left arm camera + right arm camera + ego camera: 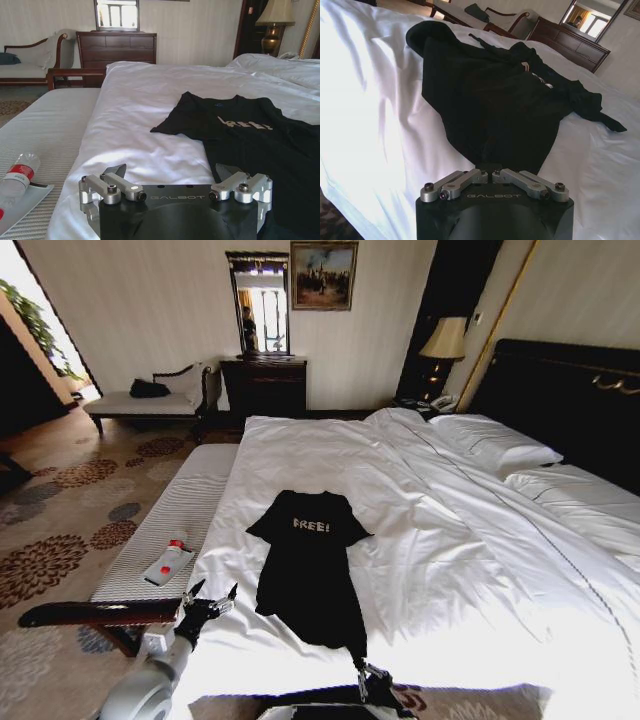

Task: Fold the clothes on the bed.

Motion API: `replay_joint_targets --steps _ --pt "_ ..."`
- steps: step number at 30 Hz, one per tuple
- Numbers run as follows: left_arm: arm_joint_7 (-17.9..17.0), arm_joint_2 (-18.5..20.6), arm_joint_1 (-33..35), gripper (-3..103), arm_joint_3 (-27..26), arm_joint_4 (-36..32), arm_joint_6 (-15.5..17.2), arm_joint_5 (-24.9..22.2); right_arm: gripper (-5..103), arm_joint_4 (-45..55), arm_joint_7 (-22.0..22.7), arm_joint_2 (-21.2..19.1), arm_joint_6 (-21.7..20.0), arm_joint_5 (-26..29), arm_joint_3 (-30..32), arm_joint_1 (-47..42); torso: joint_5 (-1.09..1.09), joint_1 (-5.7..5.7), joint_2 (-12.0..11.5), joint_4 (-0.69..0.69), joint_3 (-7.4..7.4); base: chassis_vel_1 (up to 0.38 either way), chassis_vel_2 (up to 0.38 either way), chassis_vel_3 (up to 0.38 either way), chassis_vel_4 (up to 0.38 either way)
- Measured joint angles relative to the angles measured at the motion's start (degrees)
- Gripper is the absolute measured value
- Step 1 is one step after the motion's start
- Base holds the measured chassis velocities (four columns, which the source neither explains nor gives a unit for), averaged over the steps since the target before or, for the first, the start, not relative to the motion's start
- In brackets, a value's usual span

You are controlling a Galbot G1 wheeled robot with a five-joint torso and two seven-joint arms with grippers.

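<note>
The right tool (490, 170) is clenched on the hem of the black T-shirt (308, 565) at the near edge of the bed (450, 570). The left tool (210, 602) hangs released just beside the bed's left edge. Farther left, a bottle (170, 560) lies on the striped bench (175, 515).

We see strong daylight on bed (450, 570); white sheet near foot glares, detail lost there. Lamp (444, 340) by headboard glows weak, corner behind stays dark. T-shirt (308, 560) almost pure black, folds hard to read; lettering soft. Head view bends straight lines at edges. In right wrist view sheet burns white on one side. Left wrist view more even, bottle (17, 175) slightly blurred.
</note>
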Motion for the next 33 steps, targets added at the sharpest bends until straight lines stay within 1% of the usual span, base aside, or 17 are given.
replay_joint_targets --steps 2,4,5,6,7,9,10,12,13,16,17,22,28,33 --pt "0.0 -0.1 0.0 100 0.1 0.0 0.0 0.1 0 0.6 0.0 -0.2 0.1 0.3 0.2 -0.4 0.00 0.00 0.0 0.00 0.00 0.000 0.000 0.000 0.000" --pt "0.0 -0.4 0.1 100 0.2 0.0 -0.1 0.2 0 2.4 0.1 -0.6 0.1 2.6 0.9 -0.9 0.00 0.00 0.0 0.00 0.00 0.000 0.000 0.000 0.000" --pt "0.0 -0.5 0.2 100 0.2 0.0 -0.1 0.2 0 3.3 0.2 -0.7 -0.2 4.6 1.3 -0.9 0.00 0.00 0.0 0.00 0.00 0.000 0.000 0.000 0.000" --pt "0.0 -0.5 0.2 100 0.2 0.0 -0.1 0.2 0 3.3 0.2 -0.7 -0.2 4.6 1.3 -0.9 0.00 0.00 0.0 0.00 0.00 0.000 0.000 0.000 0.000" --pt "0.1 -0.5 0.2 100 0.2 0.0 -0.1 0.3 0 3.9 0.4 -0.8 -0.6 6.4 1.7 -0.8 0.00 0.00 0.0 0.00 0.00 0.000 0.000 0.000 0.000" --pt "0.1 -0.7 0.3 100 0.3 0.0 -0.3 0.4 0 6.0 1.1 -1.5 -2.2 13.8 3.4 -0.4 0.00 0.00 0.0 0.01 0.00 0.000 0.000 0.000 0.000" --pt "0.2 -0.8 0.3 100 0.3 0.0 -0.3 0.4 0 6.4 1.6 -1.8 -3.0 16.2 4.3 -0.4 0.00 0.00 0.0 0.01 0.00 0.000 0.000 0.000 0.000" --pt "0.2 -0.8 0.3 100 0.3 0.0 -0.3 0.4 0 6.5 1.8 -1.8 -3.2 17.0 4.7 -0.4 0.00 0.00 0.0 0.01 0.00 0.000 0.000 0.000 0.000" --pt "0.2 -0.9 0.3 100 0.4 0.0 -0.4 0.4 0 6.6 2.5 -2.0 -3.7 19.3 6.3 -0.5 0.01 0.00 0.0 0.01 0.00 0.000 0.000 0.000 0.000" --pt "0.3 -0.9 0.4 100 0.5 0.0 -0.4 0.5 0 6.2 2.9 -2.2 -4.2 22.0 8.4 -1.6 0.00 0.00 0.0 0.01 0.00 0.000 0.000 0.000 0.000" --pt "0.3 -1.0 0.6 100 0.8 0.0 -0.4 0.8 0 6.0 3.0 -1.9 -4.5 23.9 9.5 -2.7 0.00 0.00 0.0 -0.01 0.00 0.000 0.000 0.000 0.000" --pt "0.3 -1.1 1.8 100 2.2 0.1 -0.1 1.6 0 6.0 3.2 -0.8 -5.1 26.1 10.9 -4.5 0.00 0.00 0.0 -0.01 0.00 0.000 0.000 0.000 0.000" --pt "0.1 -1.9 4.9 100 3.8 -1.3 0.4 2.9 0 5.6 3.9 -0.2 -5.8 25.9 11.7 -5.1 0.01 0.00 0.0 0.01 0.00 0.000 0.000 0.000 0.000" --pt "0.4 -2.3 5.5 100 5.8 -0.3 -0.2 4.7 0 4.4 4.7 -0.4 -7.1 26.2 12.8 -4.3 0.00 0.00 0.0 0.01 0.00 0.000 0.000 0.000 0.000"
